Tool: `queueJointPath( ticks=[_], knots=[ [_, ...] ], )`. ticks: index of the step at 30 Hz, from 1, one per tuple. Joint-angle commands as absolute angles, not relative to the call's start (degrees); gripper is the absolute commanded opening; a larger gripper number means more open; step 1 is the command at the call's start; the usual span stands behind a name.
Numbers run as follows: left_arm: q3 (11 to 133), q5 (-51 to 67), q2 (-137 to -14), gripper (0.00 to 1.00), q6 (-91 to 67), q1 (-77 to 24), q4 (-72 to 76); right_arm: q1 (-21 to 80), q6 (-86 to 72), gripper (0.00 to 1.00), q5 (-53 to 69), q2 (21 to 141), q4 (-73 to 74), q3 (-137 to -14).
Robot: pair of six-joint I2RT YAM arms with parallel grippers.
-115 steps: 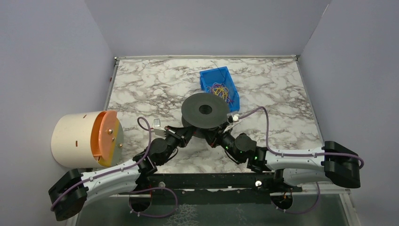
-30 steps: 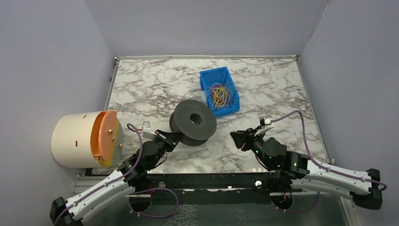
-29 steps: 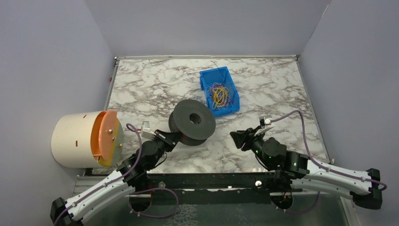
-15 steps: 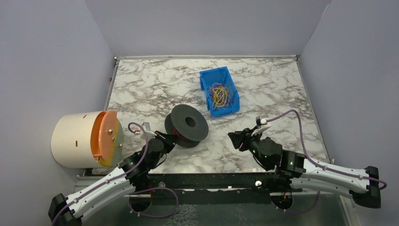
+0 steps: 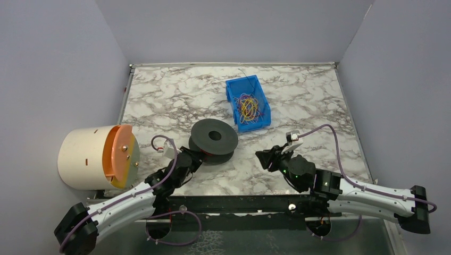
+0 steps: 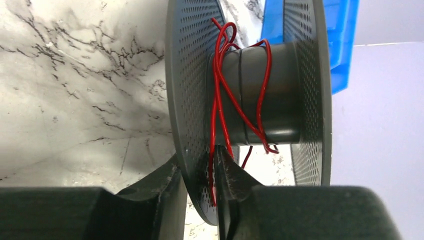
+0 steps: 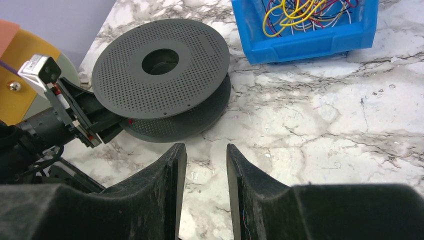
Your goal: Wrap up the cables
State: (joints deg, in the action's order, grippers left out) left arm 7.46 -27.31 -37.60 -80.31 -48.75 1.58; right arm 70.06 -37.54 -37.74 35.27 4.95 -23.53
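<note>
**Figure. Two-arm cell, overhead and wrist views.**

The left gripper (image 6: 200, 167) straddles the rim of one flange of the perforated black spool (image 5: 214, 137). One finger lies on the flange's outer face and the other on its hub side, with a narrow gap between them. Whether they press on the flange cannot be told.

A red cable (image 6: 218, 95) is looped loosely round the hub just ahead of these fingers. One strand of it runs down beside the hub-side finger.

The right gripper (image 7: 205, 150) stands partly open and holds nothing. The spool is ahead of it and to its left, apart from it.

The other cables (image 7: 300, 12), a yellow, red and purple tangle, lie in the blue bin (image 7: 310, 42). The bin is ahead of the right gripper and to its right, well apart. From the left gripper it lies beyond the spool.

A cream drum with an orange lid (image 5: 85, 154) lies on its side, off to the left of the left gripper.

**Change.** A second ago the spool stood tilted on its rim at the left gripper. It is now less tilted, hub hole upward. In the earliest frame both grippers met at the spool, which was just beside the bin; the right gripper has since drawn clear of it. The bin and its tangle have not moved.
</note>
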Motion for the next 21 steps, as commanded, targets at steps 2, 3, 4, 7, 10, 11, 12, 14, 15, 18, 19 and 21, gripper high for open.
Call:
queueJointPath(
  ticks=[2, 3, 4, 7, 10, 11, 12, 14, 15, 18, 19, 21],
  knots=[
    [6.23, -23.18, -39.83, 0.31, -81.38, -46.86, 6.18, 69.88, -38.63, 0.4, -36.78, 35.85, 2.29, -22.43],
    [6.01, -22.67, -40.17, 0.33, -81.64, -46.52, 5.98, 69.92, -38.67, 0.4, -36.76, 35.98, 2.29, -22.41],
    [5.91, -22.32, -40.25, 0.35, -81.79, -46.3, 5.79, 69.92, -38.67, 0.4, -36.81, 35.98, 2.29, -22.36],
    [5.6, -21.49, -40.35, 0.4, -82.23, -45.76, 5.1, 69.87, -38.75, 0.4, -36.74, 36.08, 2.29, -22.35],
    [5.49, -20.95, -40.19, 0.44, -82.44, -45.55, 3.76, 69.87, -38.69, 0.4, -36.66, 36.15, 2.28, -22.32],
    [5.38, -20.74, -40.14, 0.45, -82.58, -45.5, 3.25, 69.87, -38.75, 0.4, -36.65, 36.21, 2.24, -22.36],
    [5.36, -20.48, -40.1, 0.45, -82.69, -45.45, 2.72, 69.87, -38.83, 0.4, -36.65, 36.29, 2.25, -22.33],
    [5.19, -20.03, -39.73, 0.46, -82.98, -45.31, 1.43, 69.88, -39.05, 0.4, -36.67, 36.51, 2.24, -22.39],
    [5.06, -19.73, -39.44, 0.46, -83.2, -45.3, 0.73, 69.92, -39.15, 0.4, -36.58, 36.62, 2.21, -22.41],
    [4.24, -18.94, -38.11, 0.46, -84.01, -45.17, -0.93, 69.9, -39.37, 0.4, -36.45, 37.14, 2.37, -22.52],
    [3.95, -18.74, -37.58, 0.46, -84.23, -45.18, -1.65, 69.88, -39.45, 0.4, -36.32, 37.28, 2.3, -22.63],
    [3.49, -18.4, -36.33, 0.46, -84.67, -45.13, -3.5, 69.87, -39.71, 0.39, -36.22, 37.52, 2.29, -22.67]
  ],
)
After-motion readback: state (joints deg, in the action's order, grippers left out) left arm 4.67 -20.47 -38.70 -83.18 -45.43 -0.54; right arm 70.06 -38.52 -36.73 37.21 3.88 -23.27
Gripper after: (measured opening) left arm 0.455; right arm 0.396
